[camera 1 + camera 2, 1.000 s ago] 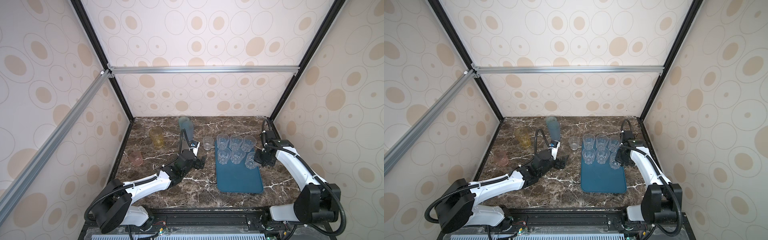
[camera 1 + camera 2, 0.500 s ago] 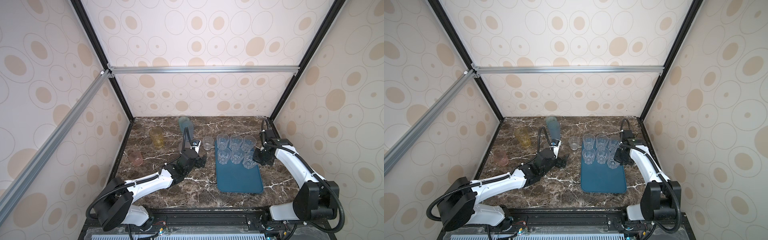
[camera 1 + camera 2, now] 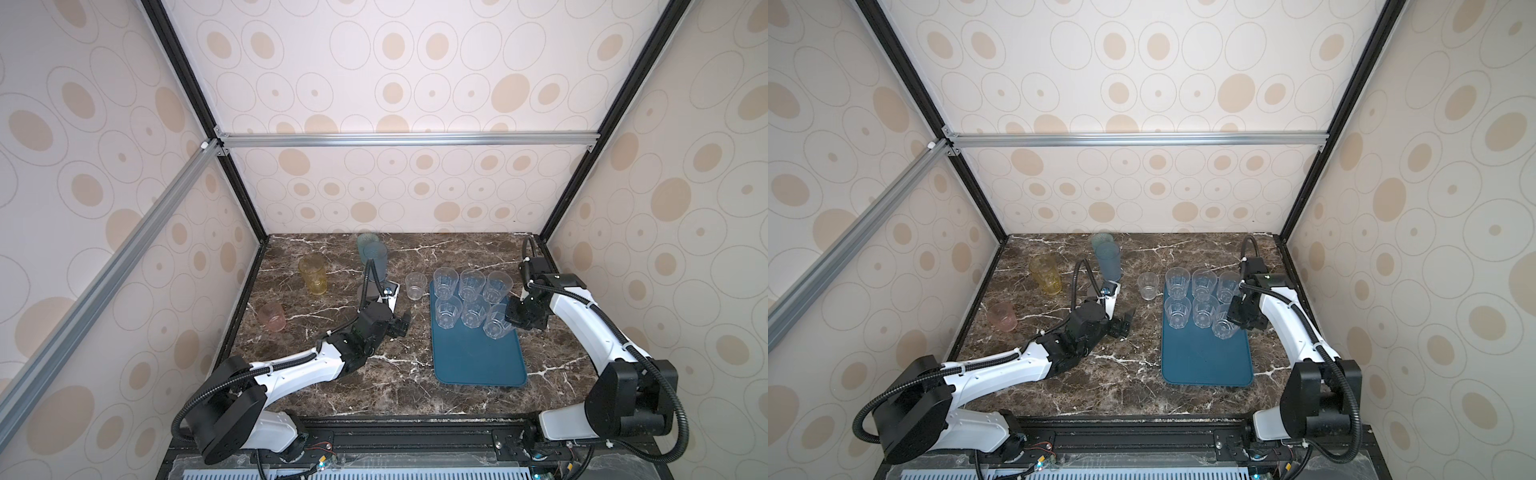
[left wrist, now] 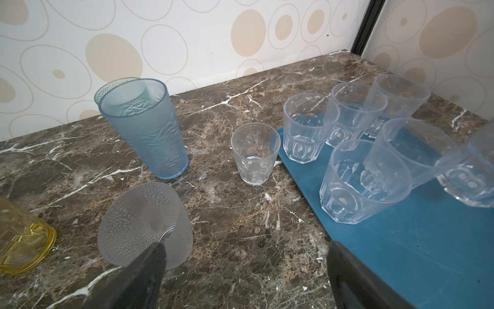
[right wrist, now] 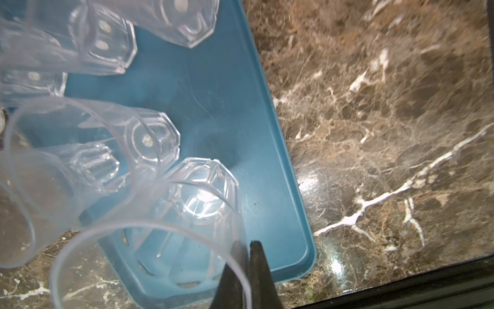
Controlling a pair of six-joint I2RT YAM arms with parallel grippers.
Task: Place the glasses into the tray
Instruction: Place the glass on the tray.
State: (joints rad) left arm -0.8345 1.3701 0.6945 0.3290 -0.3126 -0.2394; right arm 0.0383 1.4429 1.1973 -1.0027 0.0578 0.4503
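The tray (image 3: 478,365) lies on the right half of the tabletop (image 3: 374,395), its long side running front to back. Six clear faceted glasses (image 3: 471,284) stand on its far half in two rows of three. The corner glass (image 3: 496,328), at the right end of the nearer row, sits by the tray's right rim and leans slightly. The right tool (image 3: 513,318) grips it by the rim. In the right wrist view the tool's narrow jaws pinch the thin wall of the glass, one finger inside and one outside. Whether the base of the glass rests fully on the tray cannot be told.

Just left of the tray's far corner a small clear glass (image 3: 415,285) stands on the tabletop. Left of it the left tool (image 3: 399,326) hangs well above the marble with its jaws spread wide, holding nothing. The frosted glass (image 4: 141,224) is close by one of its fingers (image 4: 149,267). Two tall blue glasses (image 3: 375,257) stand one behind the other near the back wall. The amber glass (image 3: 312,274) and the pink glass (image 3: 272,316) are further left.
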